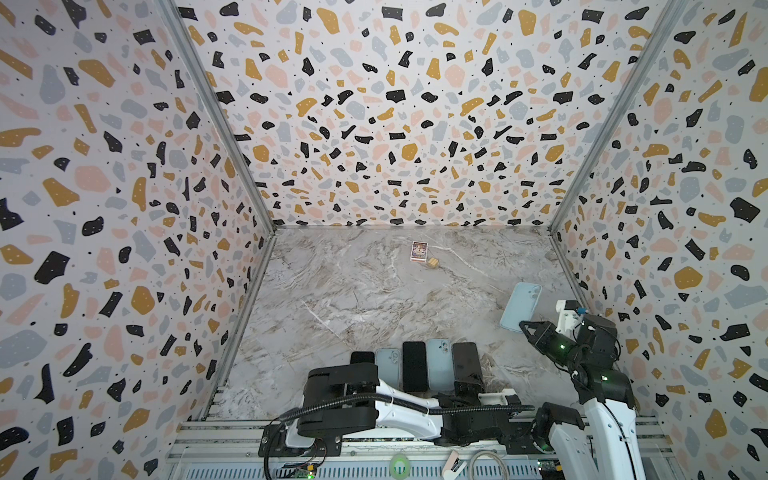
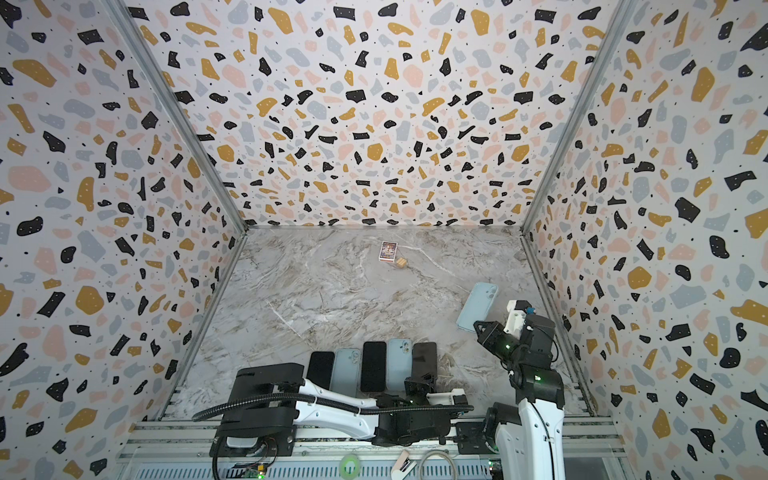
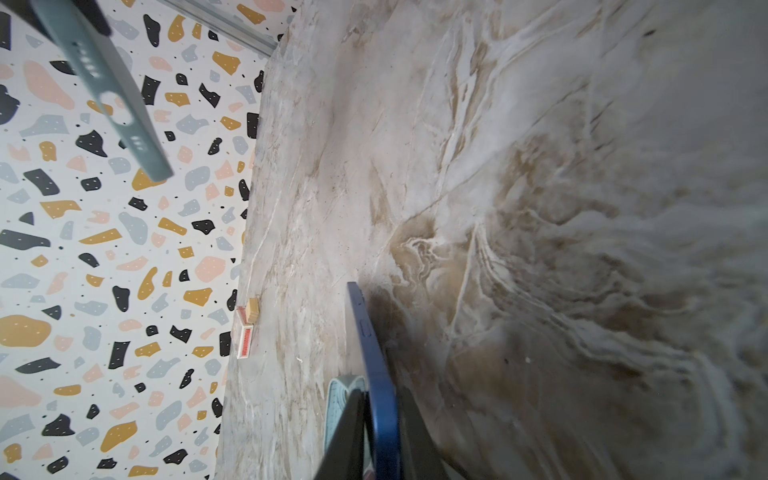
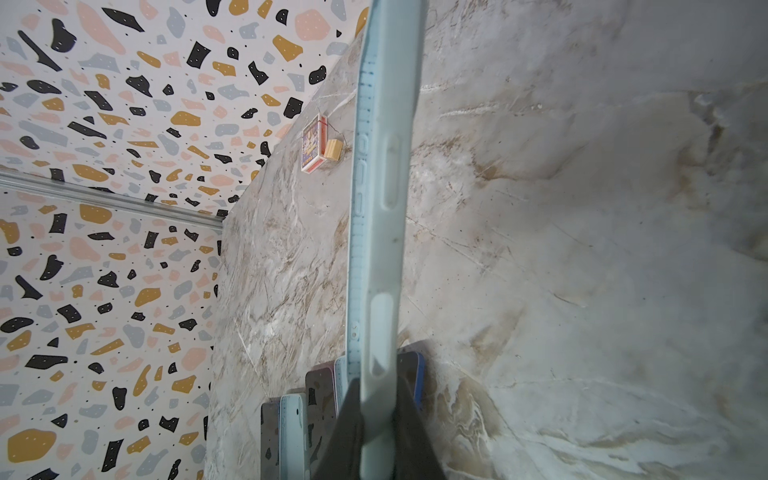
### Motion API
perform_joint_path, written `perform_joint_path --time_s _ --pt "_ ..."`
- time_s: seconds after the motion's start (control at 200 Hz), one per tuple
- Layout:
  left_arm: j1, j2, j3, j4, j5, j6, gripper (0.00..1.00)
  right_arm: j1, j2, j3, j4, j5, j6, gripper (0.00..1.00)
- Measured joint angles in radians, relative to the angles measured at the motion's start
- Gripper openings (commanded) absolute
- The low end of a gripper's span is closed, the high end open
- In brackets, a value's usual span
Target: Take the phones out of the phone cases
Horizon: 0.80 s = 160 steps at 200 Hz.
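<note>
Okay, your right gripper (image 1: 524, 326) pinches the matte pale-blue phone case (image 1: 519, 305), tilted above the table. The phone (image 1: 466, 359), a glossy dark slab with a rounded blue rim, is tilted above the marble-look table (image 1: 353, 299). Left gripper (image 1: 468, 380) jaws sit narrow beside its rim, grip unclear.

The left arm (image 1: 407, 409) lies low along the table's near edge, its forearm stretched rightward. The left gripper (image 1: 468, 382) points toward the far edge, jaws set narrowly either side of a phone's (image 1: 465, 357) near end; whether they press on it is unclear. The right arm (image 1: 606, 419) stands upright at the near right corner with its elbow bent. The right gripper (image 1: 524, 328) is clamped on a phone case (image 1: 519, 305), held above the table.
</note>
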Motion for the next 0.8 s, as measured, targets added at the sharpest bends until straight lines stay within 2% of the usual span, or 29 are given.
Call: perform_joint_path --time_s 0.24,0.415,0.486,0.801 --pt "-0.008 0.018 -0.003 -0.005 0.018 -0.024 0.28 -0.002 -0.004 0.001 -0.007 -0.005 -0.002 0.0" --pt "-0.008 0.018 -0.004 0.001 0.02 -0.033 0.38 -0.002 -0.004 0.001 -0.009 -0.008 -0.004 0.0" --pt "-0.008 0.018 -0.006 0.009 0.019 -0.039 0.48 -0.002 -0.004 0.001 -0.014 -0.008 -0.007 0.0" --pt "-0.008 -0.01 -0.035 0.024 0.024 -0.072 0.61 -0.002 -0.006 0.001 -0.043 0.003 -0.022 0.0"
